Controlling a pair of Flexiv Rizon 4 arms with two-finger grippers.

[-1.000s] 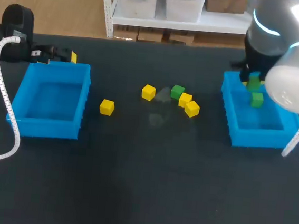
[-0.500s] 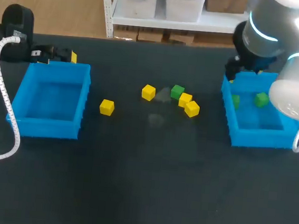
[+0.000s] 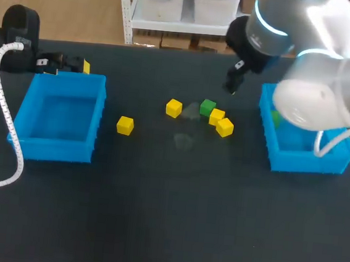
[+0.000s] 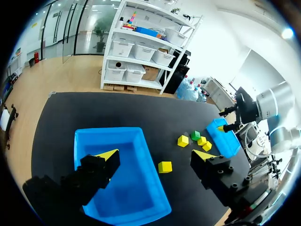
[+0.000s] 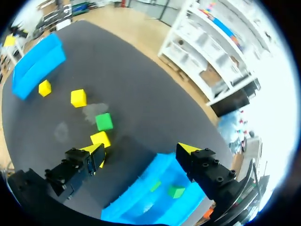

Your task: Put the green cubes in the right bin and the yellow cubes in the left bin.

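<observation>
One green cube [image 3: 207, 107] lies mid-table among three yellow cubes [image 3: 174, 108] [image 3: 216, 117] [image 3: 225, 128]; a fourth yellow cube [image 3: 125, 125] sits alone nearer the left bin [image 3: 95, 120]. My right gripper [image 3: 232, 87] hangs open and empty just behind the cluster. In the right wrist view the green cube [image 5: 104, 121] lies ahead of that gripper [image 5: 141, 149], and two green cubes [image 5: 177, 191] [image 5: 155, 186] lie in the right bin [image 5: 136, 197]. My left gripper [image 4: 155, 155] stands open and empty above the left bin [image 4: 117, 136], near its far edge [image 3: 70, 65].
The right bin [image 3: 272, 154] stands at the table's right, partly hidden by my right arm's elbow. A white cable [image 3: 5, 121] runs down the table's left side beside the left bin. Bare dark table [image 3: 166, 217] fills the front half.
My right gripper let a green cube drop into the right bin, opened wide, and swung left out of the bin to behind the middle cluster. The left arm stayed still.
</observation>
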